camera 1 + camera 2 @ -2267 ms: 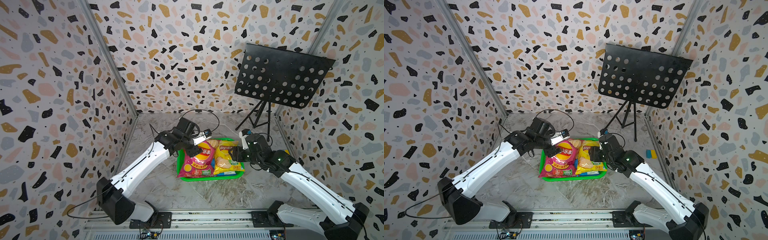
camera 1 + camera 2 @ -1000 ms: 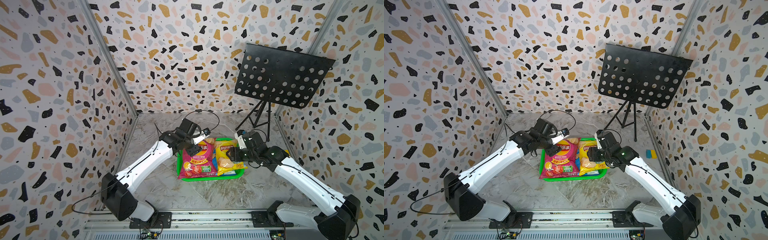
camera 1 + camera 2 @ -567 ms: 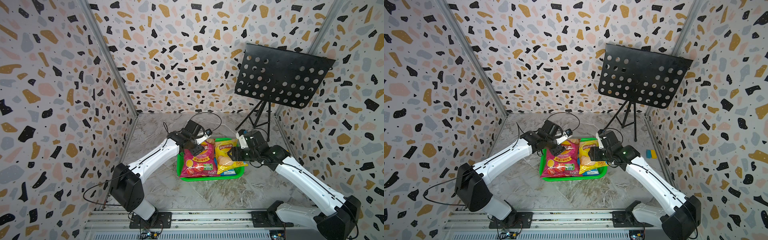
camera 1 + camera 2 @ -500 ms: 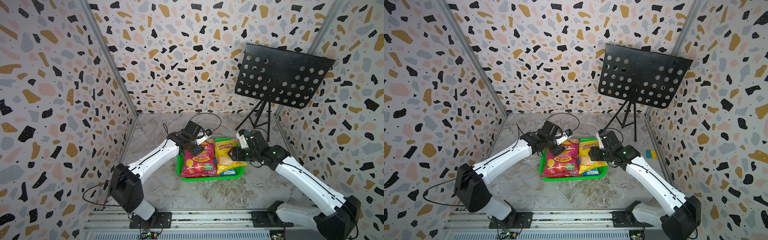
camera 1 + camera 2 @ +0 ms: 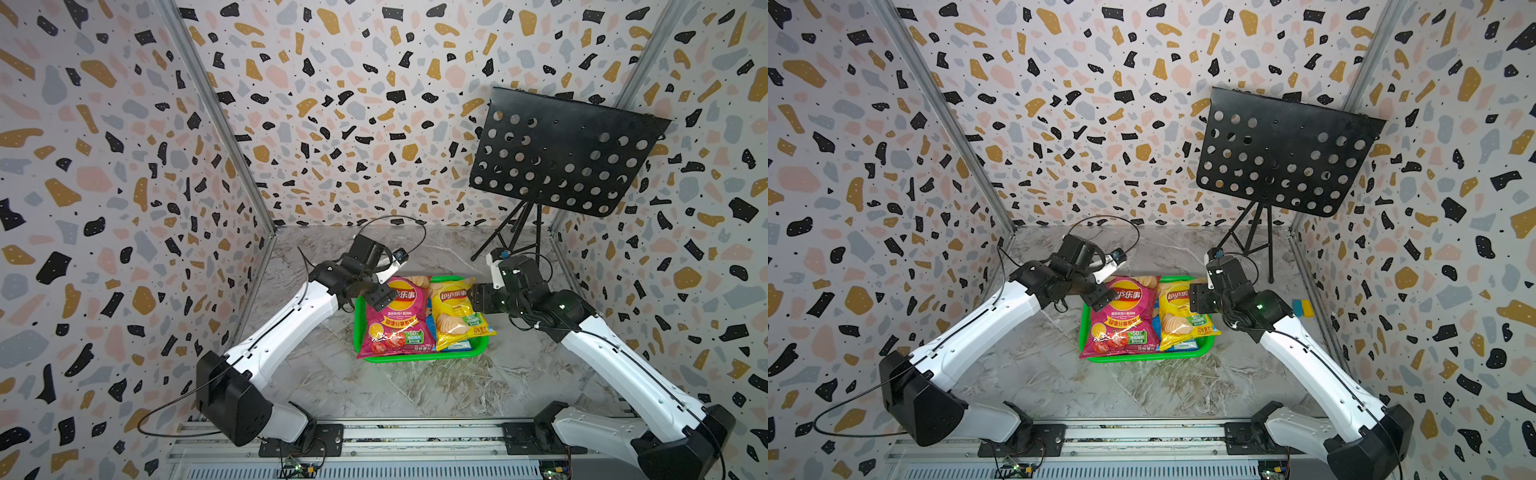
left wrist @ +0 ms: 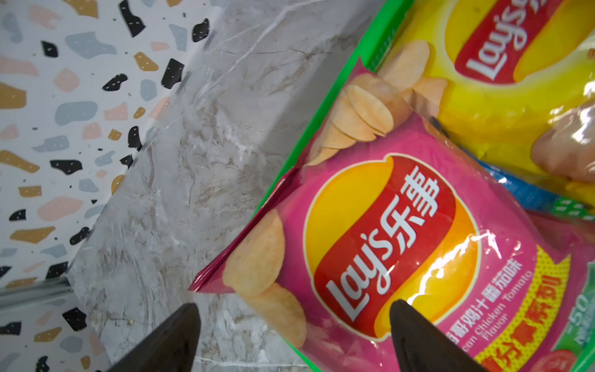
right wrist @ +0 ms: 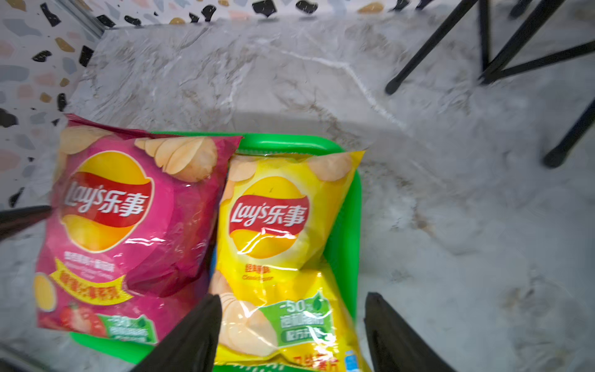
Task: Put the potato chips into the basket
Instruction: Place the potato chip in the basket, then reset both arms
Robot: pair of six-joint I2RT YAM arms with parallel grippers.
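The green basket (image 5: 419, 358) (image 5: 1142, 358) (image 7: 344, 225) (image 6: 380, 38) sits mid-table. Two bags of potato chips lie side by side on top of it. The large pink bag (image 5: 392, 320) (image 5: 1121, 320) (image 6: 386, 241) (image 7: 128, 225) overhangs the front rim. The yellow bag (image 5: 455, 316) (image 5: 1179, 316) (image 7: 280, 225) (image 6: 515, 80) lies to its right. A blue bag (image 5: 457, 345) (image 6: 521, 193) peeks out beneath them. My left gripper (image 5: 382, 286) (image 5: 1100, 291) (image 6: 293, 306) stands open over the pink bag's far left corner. My right gripper (image 5: 473, 297) (image 5: 1196, 297) (image 7: 293, 298) stands open over the yellow bag's right edge.
A black perforated music stand (image 5: 561, 153) (image 5: 1279, 153) rises at the back right, its tripod legs (image 5: 515, 237) (image 7: 483, 48) planted just behind the right arm. A small blue-and-yellow block (image 5: 1302, 308) lies by the right wall. Patterned walls close in three sides.
Both arms have shifted the pink and yellow bags back onto the basket. Both sets of jaws have spread wider and let the bags go.
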